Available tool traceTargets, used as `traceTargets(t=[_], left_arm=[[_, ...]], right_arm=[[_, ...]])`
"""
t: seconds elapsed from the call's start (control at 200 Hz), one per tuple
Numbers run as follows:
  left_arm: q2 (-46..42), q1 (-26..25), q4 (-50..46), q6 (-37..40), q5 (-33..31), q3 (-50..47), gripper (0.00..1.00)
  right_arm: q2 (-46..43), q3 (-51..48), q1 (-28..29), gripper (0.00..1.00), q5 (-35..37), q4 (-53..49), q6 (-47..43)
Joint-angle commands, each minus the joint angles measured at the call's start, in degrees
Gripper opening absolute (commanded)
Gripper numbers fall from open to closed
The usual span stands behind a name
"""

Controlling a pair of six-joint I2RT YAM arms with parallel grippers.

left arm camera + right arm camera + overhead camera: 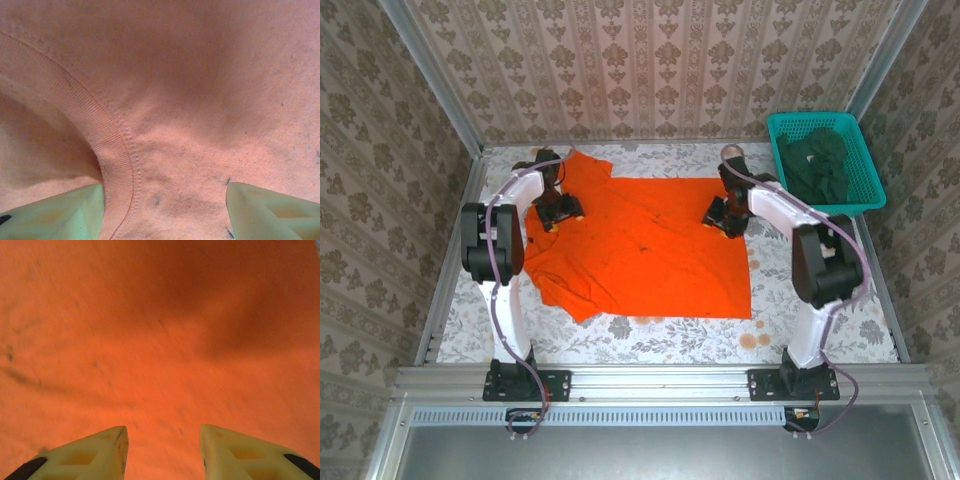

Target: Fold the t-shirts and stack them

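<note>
Tally — one orange t-shirt (650,255), perhaps two green t-shirts (820,165) — left pincer (564,213), right pincer (724,224) part open.

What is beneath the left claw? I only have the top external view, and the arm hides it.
Observer: The left wrist view shows the ribbed collar of the orange t-shirt curving through the gap of the open left claw.
Operator: And the other side?
Observer: The right claw is open over flat orange fabric, with nothing pinched.
Operator: Any marks on the cloth?
Observer: Small dark specks sit just beside the collar seam.
</note>
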Motion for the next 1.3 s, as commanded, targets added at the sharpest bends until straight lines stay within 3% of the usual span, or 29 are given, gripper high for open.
traceTargets(t=[0.0, 0.41, 0.72, 0.855, 0.995, 1.295], left_arm=[[3.64, -0.52, -2.16, 1.72, -1.12, 3.04, 0.66], [16.95, -0.95, -6.34, 0.85, -1.25, 21.61, 0.65], [28.43, -0.98, -11.30, -3.83, 1.10, 46.47, 0.68], [26.71, -0.70, -11.78, -4.92, 2.65, 50.90, 0.73], [15.45, -0.70, -9.72, -4.75, 1.28, 41.71, 0.77], [-20.58, 3.98, 5.38, -10.92, 7.06, -7.59, 0.67]], right_arm=[[8.71, 8.81, 0.18, 0.44, 2.53, -2.46, -2.56], [32.95, 41.20, -3.00, 0.45, 4.11, -13.64, -1.43], [51.85, 77.59, -7.35, 0.46, 1.88, -24.44, -0.87], [57.19, 93.11, -8.07, 0.50, -1.16, -27.06, -0.21], [52.25, 95.06, -6.48, 0.56, -1.61, -28.47, -4.65], [42.47, 100.09, -4.12, 0.65, 0.75, -47.69, -20.22]])
